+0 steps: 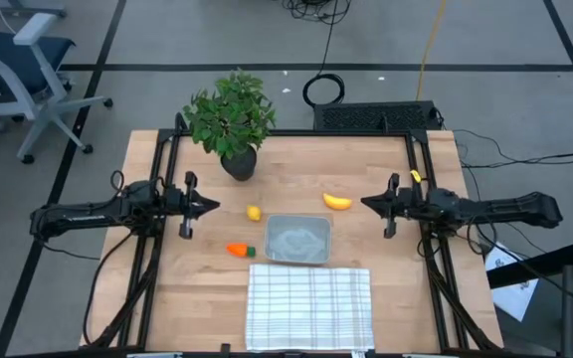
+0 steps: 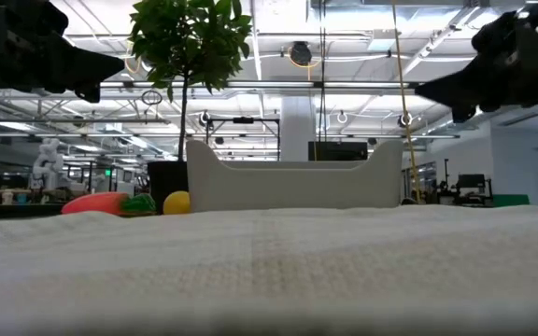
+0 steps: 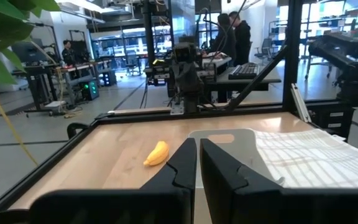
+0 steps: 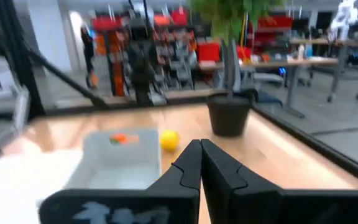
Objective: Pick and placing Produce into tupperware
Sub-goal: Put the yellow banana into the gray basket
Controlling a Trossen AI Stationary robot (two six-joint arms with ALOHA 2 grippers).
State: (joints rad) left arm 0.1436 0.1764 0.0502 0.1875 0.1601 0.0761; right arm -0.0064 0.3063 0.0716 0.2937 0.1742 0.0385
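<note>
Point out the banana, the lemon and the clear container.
banana (image 1: 337,202): high view, middle of its curved body.
lemon (image 1: 254,213): high view, centre of the small round fruit.
clear container (image 1: 271,256): high view, its near left rim corner.

Legible text, labels, brands, numbers, signs: none recorded in any view. Markings on background equipment and shelving are too blurred or too small to be read. No lettering is seen on any item on the surface.
</note>
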